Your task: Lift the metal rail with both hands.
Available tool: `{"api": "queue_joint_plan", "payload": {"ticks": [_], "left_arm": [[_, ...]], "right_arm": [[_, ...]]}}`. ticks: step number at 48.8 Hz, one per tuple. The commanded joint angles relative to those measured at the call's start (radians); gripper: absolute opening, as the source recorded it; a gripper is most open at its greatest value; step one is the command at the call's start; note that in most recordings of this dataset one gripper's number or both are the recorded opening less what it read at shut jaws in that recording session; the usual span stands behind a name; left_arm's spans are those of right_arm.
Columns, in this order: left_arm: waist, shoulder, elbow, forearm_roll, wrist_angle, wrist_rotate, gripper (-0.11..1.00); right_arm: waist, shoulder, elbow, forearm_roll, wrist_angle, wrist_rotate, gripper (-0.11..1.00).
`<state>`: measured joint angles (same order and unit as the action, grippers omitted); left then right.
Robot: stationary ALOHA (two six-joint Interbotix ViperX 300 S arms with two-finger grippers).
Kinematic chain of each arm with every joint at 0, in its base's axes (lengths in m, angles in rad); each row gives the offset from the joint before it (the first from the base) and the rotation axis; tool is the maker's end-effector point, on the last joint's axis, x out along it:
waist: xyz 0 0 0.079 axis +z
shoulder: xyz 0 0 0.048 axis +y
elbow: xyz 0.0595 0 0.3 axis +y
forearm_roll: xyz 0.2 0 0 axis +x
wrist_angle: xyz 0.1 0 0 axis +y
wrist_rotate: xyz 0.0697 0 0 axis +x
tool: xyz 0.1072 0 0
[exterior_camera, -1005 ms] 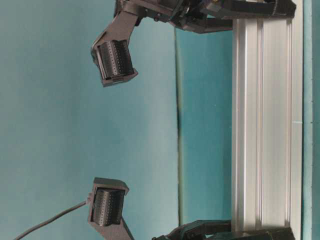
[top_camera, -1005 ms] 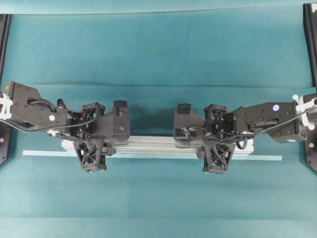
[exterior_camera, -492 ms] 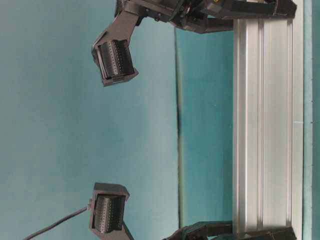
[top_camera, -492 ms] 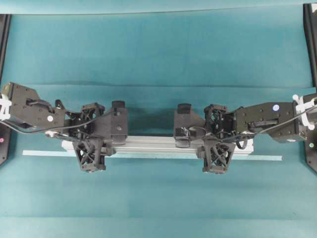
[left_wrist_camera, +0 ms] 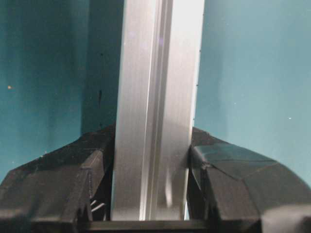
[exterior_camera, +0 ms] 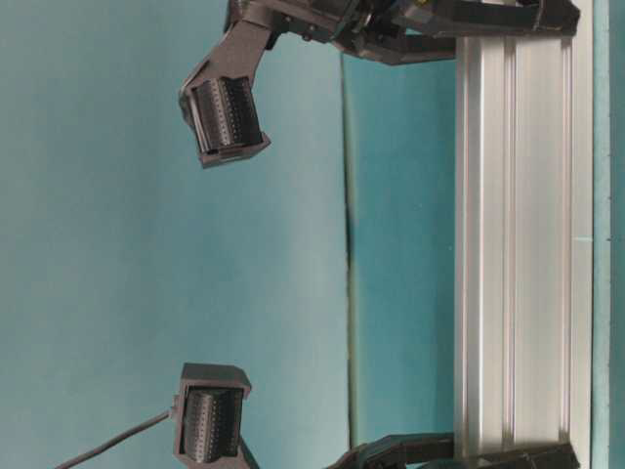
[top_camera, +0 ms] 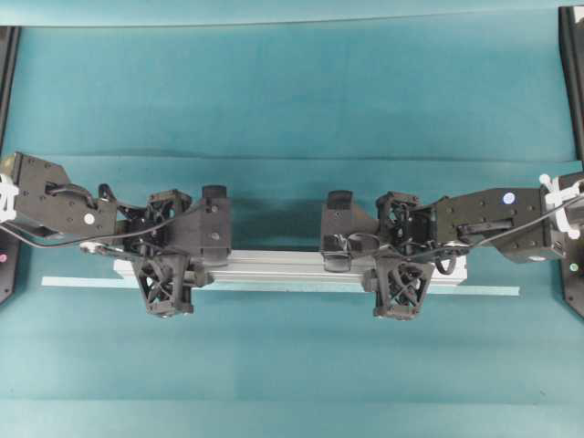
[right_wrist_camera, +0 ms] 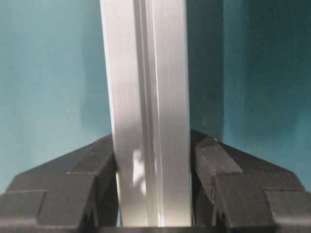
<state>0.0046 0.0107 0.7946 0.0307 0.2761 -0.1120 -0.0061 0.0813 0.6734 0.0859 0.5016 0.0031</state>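
Overhead view: the metal rail [top_camera: 292, 267] is seen lying horizontally across the lower middle of the frame, over the teal table cloth [top_camera: 292, 91], with the thin pale-blue tape strip [top_camera: 82, 282] just beside its lower edge and sticking out past both rail ends.

Left gripper [top_camera: 169, 265] is clamped across the rail near its left end; in the left wrist view the rail [left_wrist_camera: 158, 111] is pinched between both fingers [left_wrist_camera: 53, 189], pads touching each side. Right gripper [top_camera: 399, 266] is clamped the same way right of centre; in the right wrist view the rail [right_wrist_camera: 148, 111] is squeezed between its fingers [right_wrist_camera: 63, 187].

Step judged: both grasps made, lift at its start. Whether the rail is off the cloth cannot be told; in the table-level view it [exterior_camera: 513, 254] appears close against the table surface.

Next move, as a judgement: both arms to be raised together at an equal rate so the rail is kept level; uneven lift could let it twist or slip in the pads.

Containers: none seen in any view, nothing to report.
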Motion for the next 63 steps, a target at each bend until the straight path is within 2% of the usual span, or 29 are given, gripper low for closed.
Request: {"api": "queue_joint_plan", "payload": {"ticks": [1,3,10,13,18,23,31,47,55,63], "left_arm": [[0.006,0.002,-0.002,-0.003,0.002,-0.017,0.36],[0.006,0.002,-0.003,-0.003,-0.002,-0.017,0.41],[0.005,0.003,-0.005,-0.003,-0.002,-0.011,0.83],[0.005,0.003,-0.005,-0.003,-0.002,-0.009,0.95],[0.003,0.0,-0.003,-0.003,-0.003,-0.006,0.92],[0.005,-0.006,-0.003,-0.003,-0.002,-0.005,0.92],[0.005,-0.078,-0.005,-0.003,0.006,0.0,0.93],[0.003,-0.339,0.041,-0.003,0.003,0.018,0.93],[0.003,-0.451,0.071,-0.003,-0.006,0.046,0.93],[0.003,-0.523,0.08,-0.003,-0.037,0.041,0.93]], "right_arm": [[-0.003,0.012,0.002,0.002,0.0,0.002,0.39],[-0.003,0.014,0.0,0.002,0.002,0.002,0.39],[-0.003,0.014,0.0,0.002,0.0,0.002,0.4],[-0.003,0.014,0.0,0.002,-0.002,-0.002,0.52],[-0.002,0.011,-0.002,-0.002,-0.008,-0.005,0.81],[-0.003,-0.002,-0.002,-0.005,-0.025,-0.002,0.95],[-0.005,-0.069,-0.006,-0.003,-0.025,0.014,0.96],[-0.021,-0.325,0.018,-0.005,-0.046,0.055,0.96],[-0.032,-0.411,0.037,-0.003,-0.1,0.054,0.96],[-0.032,-0.449,0.043,-0.003,-0.178,0.055,0.96]]}}
